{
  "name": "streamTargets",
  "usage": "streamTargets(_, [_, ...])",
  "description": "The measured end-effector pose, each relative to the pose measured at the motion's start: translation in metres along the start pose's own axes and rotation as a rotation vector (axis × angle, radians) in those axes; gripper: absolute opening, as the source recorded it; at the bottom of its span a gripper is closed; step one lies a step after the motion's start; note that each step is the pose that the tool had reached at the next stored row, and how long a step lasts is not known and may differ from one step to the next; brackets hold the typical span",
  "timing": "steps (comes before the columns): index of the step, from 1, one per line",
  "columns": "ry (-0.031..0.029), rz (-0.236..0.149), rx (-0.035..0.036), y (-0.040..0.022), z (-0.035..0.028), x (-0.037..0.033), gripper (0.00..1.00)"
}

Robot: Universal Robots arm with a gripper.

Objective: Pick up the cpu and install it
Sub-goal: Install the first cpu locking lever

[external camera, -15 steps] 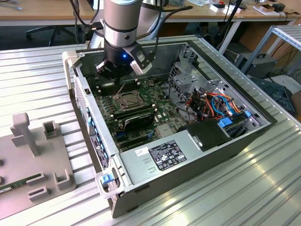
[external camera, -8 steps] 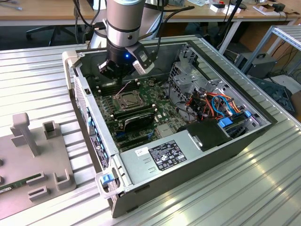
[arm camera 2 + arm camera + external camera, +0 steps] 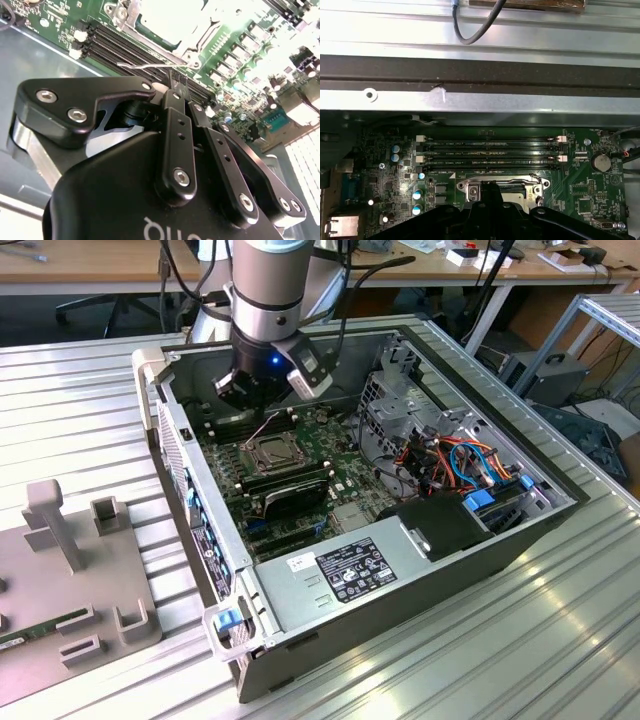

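Cpu not distinguishable at fingertips; gripper [image 3: 175,82] hovered over socket [image 3: 268,453], fingers together, grasp unclear. Lever-moving step likely; needed exact alignment.

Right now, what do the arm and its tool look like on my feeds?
The arm is a silver-grey tube with a darker band at its joint and a blue light near the wrist. Black cables trail behind it. The tool is matte black, with flat link bars held by silver hex screws, and white lettering on its body.

Exterior view high, oblique over open case [image 3: 400,570] — both wrist views close above motherboard [image 3: 600,200], sharing socket [image 3: 500,186].
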State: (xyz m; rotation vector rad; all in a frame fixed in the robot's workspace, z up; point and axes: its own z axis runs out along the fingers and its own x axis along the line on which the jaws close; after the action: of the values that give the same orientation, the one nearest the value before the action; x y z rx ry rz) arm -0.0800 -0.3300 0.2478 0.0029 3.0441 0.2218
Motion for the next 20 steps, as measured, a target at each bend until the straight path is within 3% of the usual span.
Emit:
streamTargets(7, [0.0001, 0.000, 0.0002, 0.0008, 0.0110, -0.0050, 0.11])
streamTargets(10, [-0.0001, 0.000, 0.0002, 0.0090, 0.0176, -0.0075, 0.11])
streamTargets(20, [0.0001, 0.000, 0.0002, 0.0099, 0.0196, -0.0106, 0.11])
